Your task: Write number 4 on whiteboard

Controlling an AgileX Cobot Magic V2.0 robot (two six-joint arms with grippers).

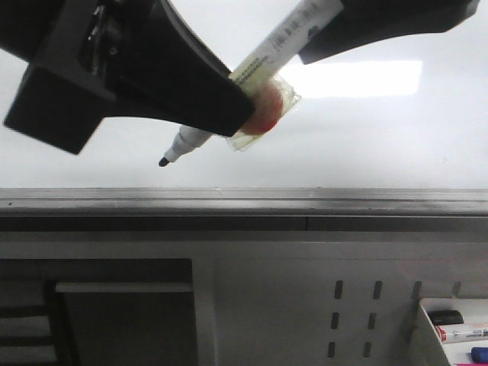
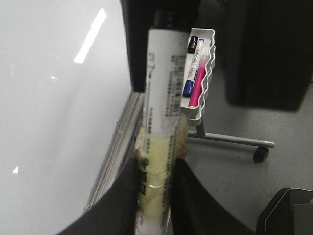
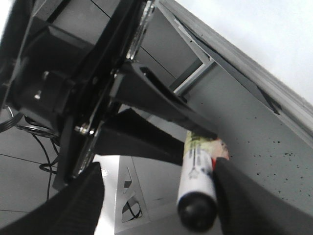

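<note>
Marker (image 1: 263, 72): a white-barrelled pen with a black tip, its long axis running diagonally from upper right down to lower left in the front view; the uncapped tip points toward the lower part of the board.
Whiteboard (image 1: 366, 145): glossy white surface with a bright rectangular glare, filling the upper half of the front view above a grey metal lower edge (image 1: 244, 200).
Number 4: no stroke is visible on the board in any view; the figure appears not yet begun.
Left gripper (image 1: 244, 107): fingers pressed together on the marker's barrel, over a yellowish taped wrap (image 1: 267, 114); it is the arm nearer the board.
Right gripper (image 3: 156, 196): its fingers stand apart on either side of the marker's rear end; whether they touch the barrel cannot be told.
Tip-to-board relation: the tip (image 1: 163, 161) is held in mid-air, well away from the board; there is no contact.
Tray (image 2: 205, 73): a white holder with spare pens, well apart from the grippers.
</note>
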